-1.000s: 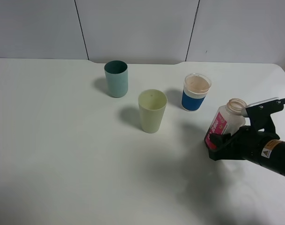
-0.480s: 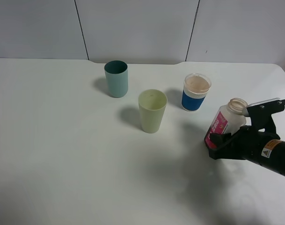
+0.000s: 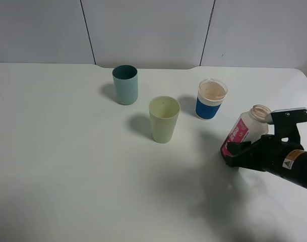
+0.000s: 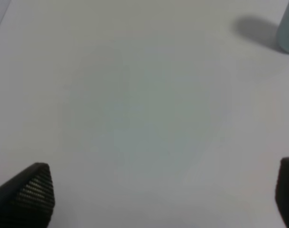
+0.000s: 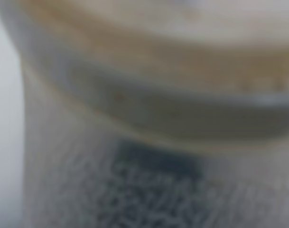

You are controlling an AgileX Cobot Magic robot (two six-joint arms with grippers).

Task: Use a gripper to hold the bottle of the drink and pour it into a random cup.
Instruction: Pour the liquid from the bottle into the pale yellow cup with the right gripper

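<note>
The bottle of the drink (image 3: 246,131) is at the right of the table, tilted, with its open neck pointing up and its pink-red label facing left. My right gripper (image 3: 240,150) is shut on its lower body. The right wrist view shows only the blurred bottle (image 5: 144,118) up close. The pale yellow-green cup (image 3: 164,119) stands upright mid-table, well left of the bottle. My left gripper (image 4: 158,194) is open and empty over bare table; only its fingertips (image 4: 32,190) show.
A teal-green tumbler (image 3: 125,84) stands at the back left of the cup; its edge shows in the left wrist view (image 4: 287,28). A blue-and-white cup with a clear rim (image 3: 211,99) stands just behind the bottle. The white table (image 3: 67,161) ends at a grey wall.
My right gripper has stayed in place, but the bottle's top has tilted slightly further to the right, away from the cups. The cups have not moved.
</note>
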